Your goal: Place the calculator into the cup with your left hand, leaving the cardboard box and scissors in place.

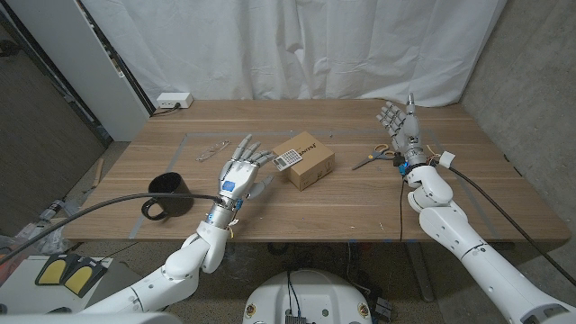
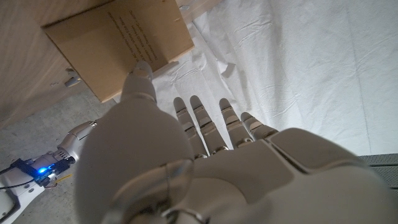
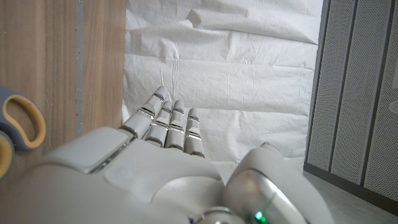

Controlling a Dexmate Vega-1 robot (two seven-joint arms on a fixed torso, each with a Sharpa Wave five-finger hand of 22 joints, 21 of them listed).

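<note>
Calculator [image 1: 286, 159] in the head view lies on the near-left corner of the cardboard box [image 1: 306, 160], its long axis slanting away from the robot, just beyond the spread, empty fingers [image 1: 256, 155] of the left hand [image 1: 241, 171]; that hand is far nearer than the right hand [image 1: 400, 130], which stands open-fingered just beside the scissors [image 1: 375, 157], while the black cup [image 1: 169, 194] waits on the surface to the left hand's own left. Left wrist view adds closeness: the thumb tip overlaps the box's printed face, though I cannot tell whether it touches, and the calculator is hidden. Right wrist view adds only a scissor handle beside that idle hand.
</note>
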